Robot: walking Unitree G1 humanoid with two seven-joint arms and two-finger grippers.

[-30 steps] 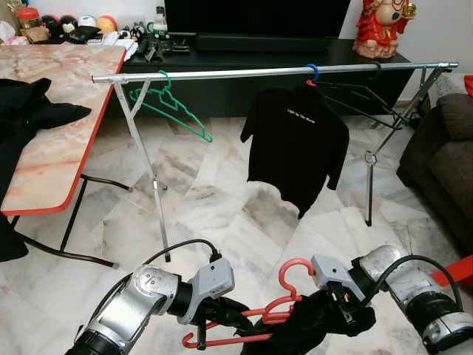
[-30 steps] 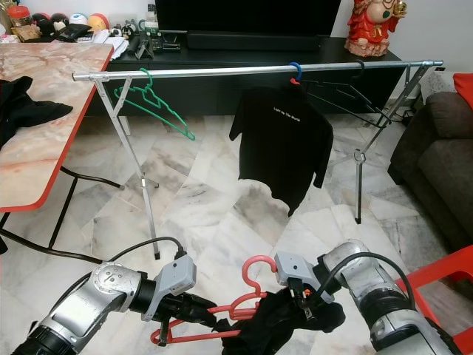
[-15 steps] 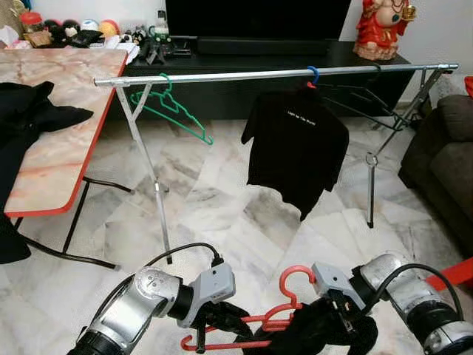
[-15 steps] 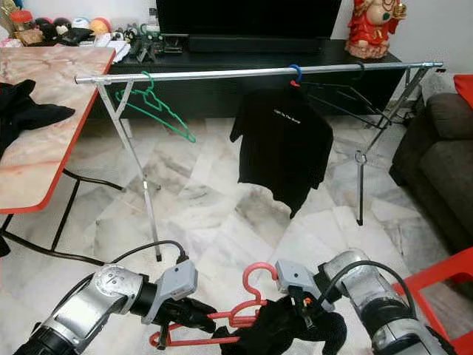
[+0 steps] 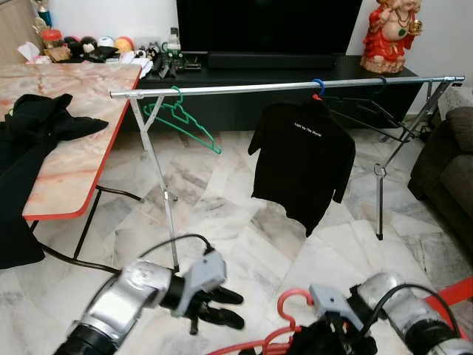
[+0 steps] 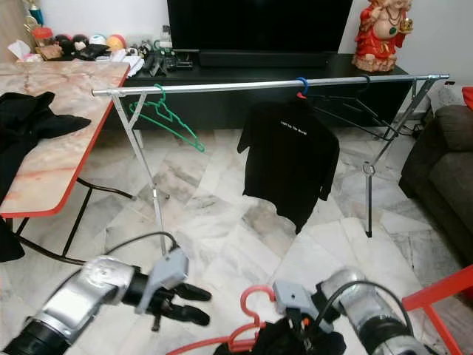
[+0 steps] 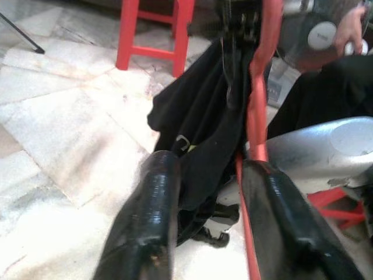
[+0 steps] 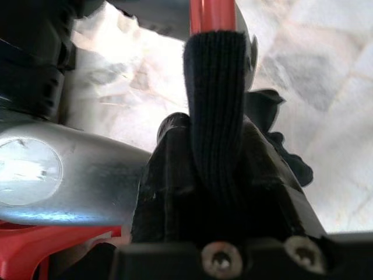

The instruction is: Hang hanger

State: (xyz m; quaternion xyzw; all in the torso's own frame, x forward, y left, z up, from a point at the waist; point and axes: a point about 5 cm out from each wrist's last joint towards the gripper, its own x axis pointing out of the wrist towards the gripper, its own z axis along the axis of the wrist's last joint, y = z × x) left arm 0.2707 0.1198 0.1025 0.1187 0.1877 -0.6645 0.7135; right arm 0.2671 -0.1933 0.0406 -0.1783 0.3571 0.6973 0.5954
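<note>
Pinching the red plastic hanger [image 5: 284, 319] and its black garment [image 7: 201, 122], the right gripper [image 8: 217, 169] sits low. Left gripper [image 5: 230, 308] is spread, empty. The silver clothes rail [image 5: 295, 86] lies ahead, above, running crosswise.

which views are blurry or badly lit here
Left eye view: evenly lit, rail sharp, left gripper slightly soft. Left wrist view: black fingers close and blurred, floor glare. Right wrist view: dark, black garment too close, bright washed-out floor behind.

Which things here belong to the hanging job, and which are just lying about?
Job:
- red hanger with black garment, gripped by right pincer
- left pincer, open, off the hanger
- clothes rail

Lying about:
- green hanger
- hung black T-shirt
- black clothes on marble table
- red figurine
</note>
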